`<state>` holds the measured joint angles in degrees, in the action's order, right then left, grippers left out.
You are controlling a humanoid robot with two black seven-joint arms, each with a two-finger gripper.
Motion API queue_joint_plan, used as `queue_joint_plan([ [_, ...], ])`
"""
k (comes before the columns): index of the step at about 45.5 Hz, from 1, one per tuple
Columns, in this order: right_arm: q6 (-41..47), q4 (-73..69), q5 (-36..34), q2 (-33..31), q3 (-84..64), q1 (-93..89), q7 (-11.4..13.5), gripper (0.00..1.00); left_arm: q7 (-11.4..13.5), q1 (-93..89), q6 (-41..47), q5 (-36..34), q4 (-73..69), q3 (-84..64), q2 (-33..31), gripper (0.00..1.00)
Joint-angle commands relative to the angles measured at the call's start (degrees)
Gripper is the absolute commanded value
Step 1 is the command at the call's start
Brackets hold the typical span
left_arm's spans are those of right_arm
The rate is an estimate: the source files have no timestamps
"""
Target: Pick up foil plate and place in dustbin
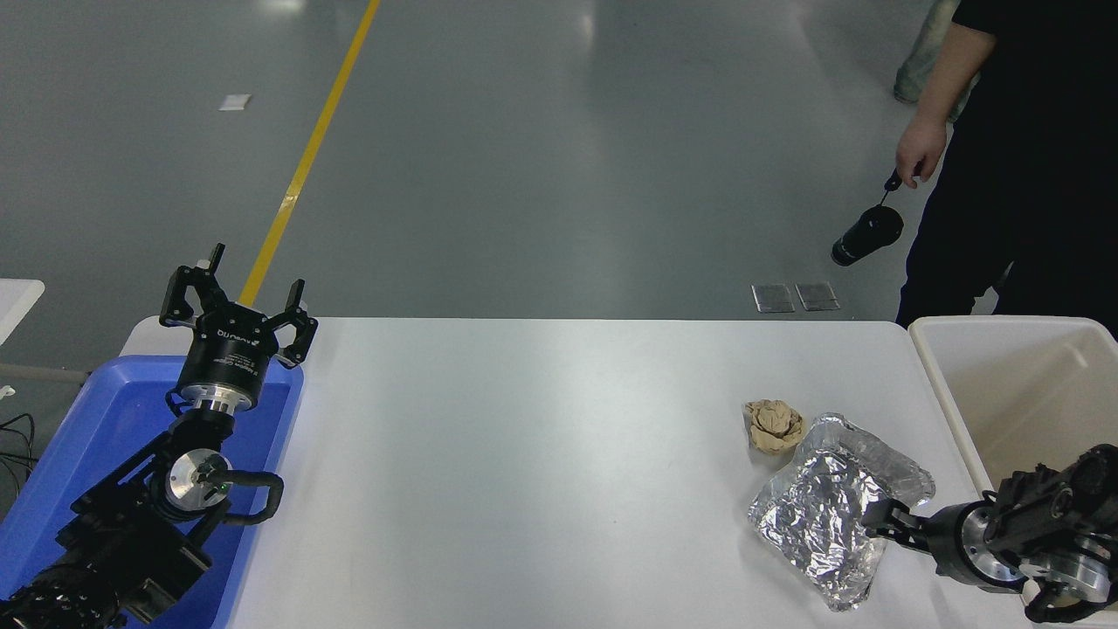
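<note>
The foil plate [825, 502], a large crumpled silver tray, lies on the white table [541, 454] at the right. My right gripper [880, 521] comes in from the lower right, points left and sits at the plate's near right edge, touching or just over its rim. The view does not show whether it grips the plate. The dustbin [942, 384], a cream-white tub, stands at the table's right end, just right of the plate. My left gripper [236, 301] is open and parked over the blue tray at the lower left.
A small tan crumpled paper wad [773, 425] lies just beyond the plate's far left corner. A shallow blue tray [79, 463] sits at the table's left end. A person in black stands at the top right, holding a black bottle [866, 236] by its strap.
</note>
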<state>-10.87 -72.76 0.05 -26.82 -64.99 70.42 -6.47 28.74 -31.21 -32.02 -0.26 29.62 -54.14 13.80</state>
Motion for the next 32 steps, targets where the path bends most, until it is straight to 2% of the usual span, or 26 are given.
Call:
queue_joint_plan([
  [1, -2.3, 1.4, 0.0, 2.0, 0.3, -2.2, 0.0, 0.54, 0.0, 0.0, 0.0, 0.0, 0.0, 0.0, 0.0, 0.98],
  [2, -2.3, 1.4, 0.0, 2.0, 0.3, -2.3, 0.0, 0.48, 0.0, 0.0, 0.0, 0.0, 0.1, 0.0, 0.0, 0.98],
  [3, -2.3, 1.4, 0.0, 2.0, 0.3, -2.3, 0.0, 0.38, 0.0, 0.0, 0.0, 0.0, 0.1, 0.0, 0.0, 0.98],
  [4, -2.3, 1.4, -0.1, 2.1, 0.3, -2.4, -0.1, 0.21, 0.0, 0.0, -0.1, 0.0, 0.0, 0.0, 0.0, 0.98],
  [5, -2.3, 1.4, 0.0, 2.1, 0.3, -2.5, -0.2, 0.1, 0.0, 0.0, -0.1, 0.0, 0.0, 0.0, 0.0, 0.98],
  [7, -2.3, 1.4, 0.0, 2.1, 0.3, -2.6, -0.2, 0.0, 0.0, 0.0, 0.0, 0.0, 0.0, 0.0, 0.0, 0.98],
  [32, -2.3, 1.2, 0.0, 1.2, -1.4, -0.2, -0.3, 0.0, -0.1, 0.0, -0.1, 0.0, 0.1, 0.1, 0.0, 0.98],
])
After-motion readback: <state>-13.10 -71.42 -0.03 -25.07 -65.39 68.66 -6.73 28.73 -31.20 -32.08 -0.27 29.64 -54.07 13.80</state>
